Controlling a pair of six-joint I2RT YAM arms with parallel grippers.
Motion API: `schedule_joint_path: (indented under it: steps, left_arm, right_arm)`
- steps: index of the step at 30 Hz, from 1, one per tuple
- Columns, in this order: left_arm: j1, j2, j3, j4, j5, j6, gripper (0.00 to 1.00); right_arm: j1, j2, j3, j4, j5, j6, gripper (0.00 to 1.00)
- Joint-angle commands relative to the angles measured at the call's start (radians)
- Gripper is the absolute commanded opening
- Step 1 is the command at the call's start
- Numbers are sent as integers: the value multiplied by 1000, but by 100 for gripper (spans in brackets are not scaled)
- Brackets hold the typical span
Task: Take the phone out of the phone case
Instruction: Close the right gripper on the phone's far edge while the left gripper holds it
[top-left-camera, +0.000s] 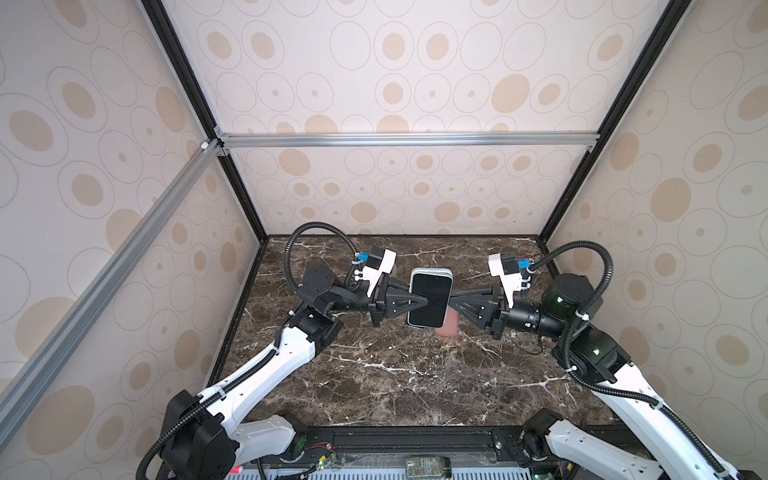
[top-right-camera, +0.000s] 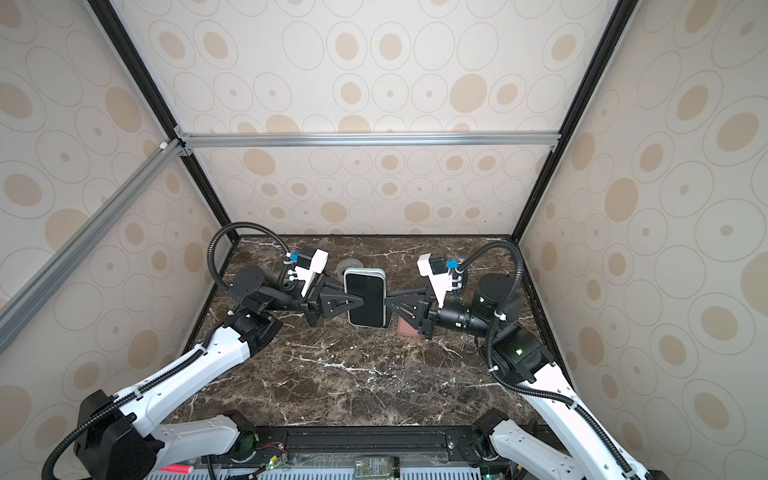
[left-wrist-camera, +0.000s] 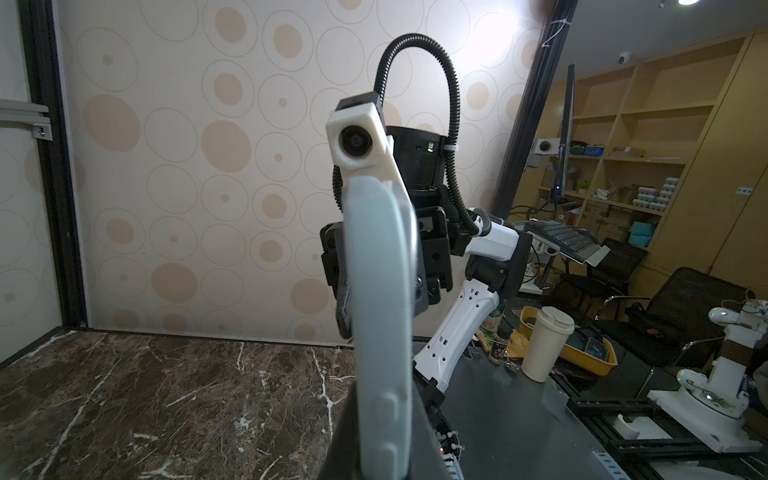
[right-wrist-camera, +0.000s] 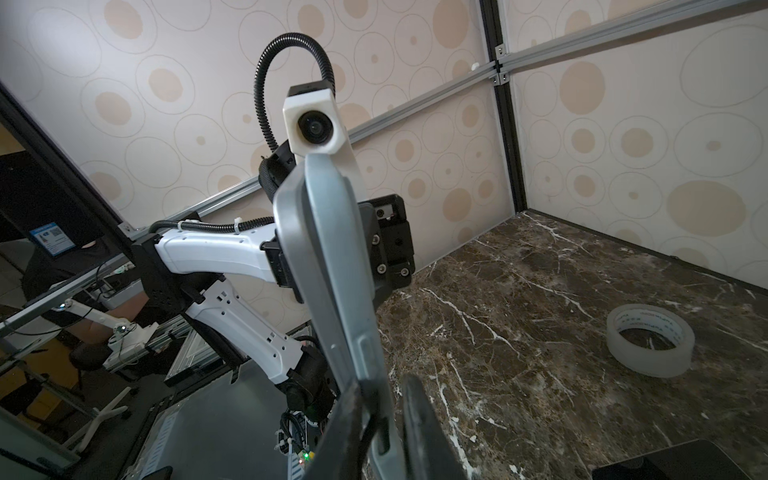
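Phone (top-left-camera: 430, 301) in case (top-left-camera: 431, 272) aloft: left gripper (top-left-camera: 419, 300) clamps one edge as anchor; right gripper (top-left-camera: 451, 296) narrowly straddles the other, grip unclear.

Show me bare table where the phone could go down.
Free: the wide stretch of marble table on the near side of the held phone case. Crowded: right under it, where the pink item lies, and behind it, by the tape roll.

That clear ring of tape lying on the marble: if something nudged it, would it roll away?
Probably not: the tape roll lies flat on its face, so a nudge would likely slide it rather than roll it. It is a hollow ring, so it looks light. The table seems polished, so it may skid easily.
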Motion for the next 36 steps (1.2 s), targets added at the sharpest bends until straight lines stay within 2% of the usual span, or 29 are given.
schedule_joint_path:
  steps: [1, 9, 16, 18, 22, 24, 28, 31, 33, 36]
  left_arm:
    - [-32, -10, 65, 60, 31, 14, 0]
    - [-33, -3, 65, 63, 34, 13, 0]
    - [-34, -6, 65, 31, 14, 35, 0]
    - [-34, -8, 68, 20, 11, 43, 0]
    - [-33, -20, 70, -15, -10, 73, 0]
    - [-31, -26, 71, -31, -23, 83, 0]
    - [-26, -25, 68, -28, -48, 72, 0]
    - [-25, -19, 62, 11, -51, 35, 0]
    - [-25, -13, 56, 49, -36, 6, 0]
    - [-25, -14, 52, 49, -26, 7, 0]
  right_arm:
    - [12, 34, 4, -76, 84, -17, 19]
    - [13, 53, 36, -152, 93, -51, 19]
    - [12, 35, -2, -18, -71, -26, 20]
    - [13, 12, -12, -20, -23, -36, 20]
    - [12, -72, -44, -35, 162, -52, 20]
    - [11, -115, -62, -24, 203, -56, 20]
    - [12, -146, -63, -13, 111, -76, 23]
    - [11, -125, -33, -82, 36, -119, 25]
    - [10, -115, -18, -128, 29, -142, 25]
    - [12, -113, -21, -108, 19, -126, 25]
